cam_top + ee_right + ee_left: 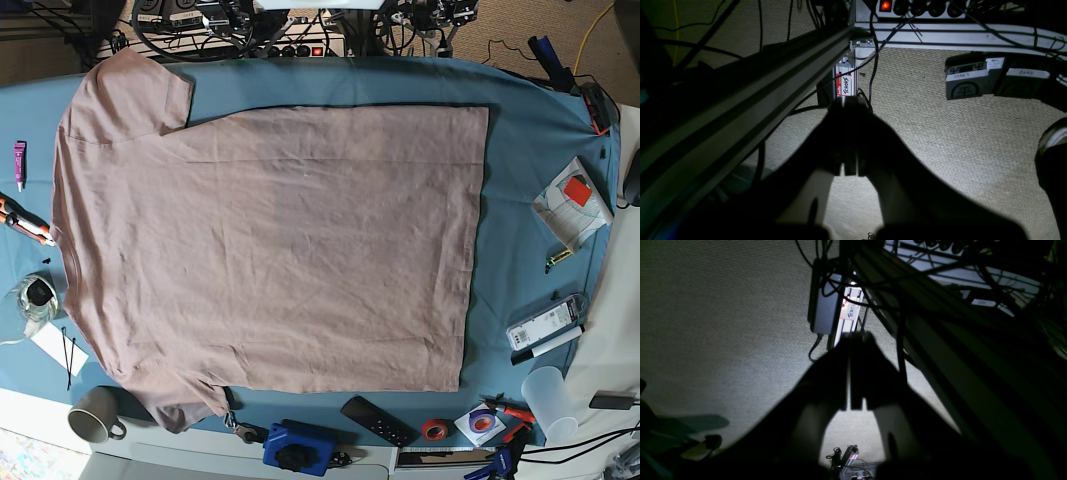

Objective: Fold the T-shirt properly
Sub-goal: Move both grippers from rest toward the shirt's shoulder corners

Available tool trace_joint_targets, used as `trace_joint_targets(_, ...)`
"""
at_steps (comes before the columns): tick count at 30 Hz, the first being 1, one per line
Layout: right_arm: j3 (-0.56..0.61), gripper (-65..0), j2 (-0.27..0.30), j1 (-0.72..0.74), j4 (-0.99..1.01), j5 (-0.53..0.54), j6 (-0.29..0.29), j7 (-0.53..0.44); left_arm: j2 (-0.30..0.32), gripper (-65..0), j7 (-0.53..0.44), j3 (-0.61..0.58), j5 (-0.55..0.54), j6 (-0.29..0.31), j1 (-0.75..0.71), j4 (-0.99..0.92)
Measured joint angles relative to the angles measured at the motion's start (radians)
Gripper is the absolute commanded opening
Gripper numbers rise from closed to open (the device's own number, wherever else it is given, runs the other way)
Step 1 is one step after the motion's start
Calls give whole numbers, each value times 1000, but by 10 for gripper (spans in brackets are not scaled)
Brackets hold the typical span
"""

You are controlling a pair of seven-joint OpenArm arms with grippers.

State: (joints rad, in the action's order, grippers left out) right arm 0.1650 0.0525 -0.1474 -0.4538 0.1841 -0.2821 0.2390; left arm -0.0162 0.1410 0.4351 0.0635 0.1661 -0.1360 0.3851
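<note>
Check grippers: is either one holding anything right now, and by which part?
Nothing held. Left gripper and right gripper are both shut on nothing, pointing at the carpet below the table. The T-shirt lies flat and unfolded on the blue cover.

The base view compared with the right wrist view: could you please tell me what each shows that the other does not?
Only the base view shows the T-shirt spread flat on the blue table cover, with a mug and red tape roll nearby. Only the right wrist view shows the right gripper up close, jaws shut and holding nothing, above carpet beside a frame rail. Both show a power strip's red light.
</note>
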Motion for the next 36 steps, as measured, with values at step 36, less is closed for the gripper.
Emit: trace_joint_targets(36, 0, -650, 105, -124, -179, 79, -6, 196, 71, -650, 23, -1, 4, 11, -182, 217)
